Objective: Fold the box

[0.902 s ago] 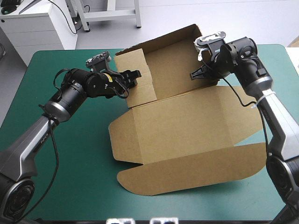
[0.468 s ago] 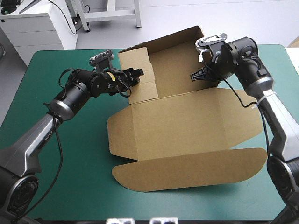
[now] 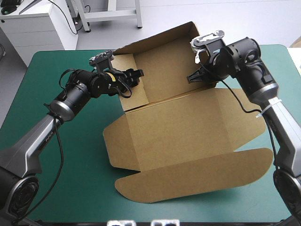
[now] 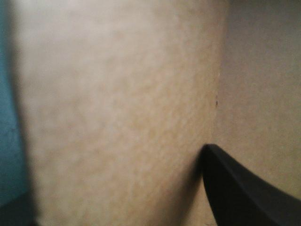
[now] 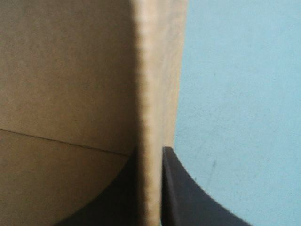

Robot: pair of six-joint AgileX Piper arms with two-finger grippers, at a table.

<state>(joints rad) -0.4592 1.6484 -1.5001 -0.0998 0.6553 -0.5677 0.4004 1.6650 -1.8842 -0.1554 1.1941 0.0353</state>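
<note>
Vs. earlier frames: the rear wall of the box point(image 3: 188, 127) is tipped up steeper, the L side flap is still standing nearly upright, and the flat part of the sheet has slid slightly toward the table's L edge. Box pos.: centre to R of the teal-green cover point(image 3: 70, 155), with the rear wall near the far edge. The base panel and the long rounded front flap lie flat on the cover toward the near edge. Left gripper point(image 3: 135, 75): at the top edge of the L side flap, where it meets the rear wall. In the left wrist view brown board point(image 4: 117, 108) fills the field. One black finger point(image 4: 244, 193) shows, against the board's inner face. The other shows only at the lower left corner, so the jaws read as straddling the flap. Right gripper point(image 3: 194, 77): at the R end of the rear wall. In the right wrist view the board's edge point(image 5: 150, 117) runs straight between the two fingers point(image 5: 188, 197), jaws nearly together, clamped on the sheet. Inner face w/ a crease line on one side, bare cover point(image 5: 240, 94) on the other.
</note>
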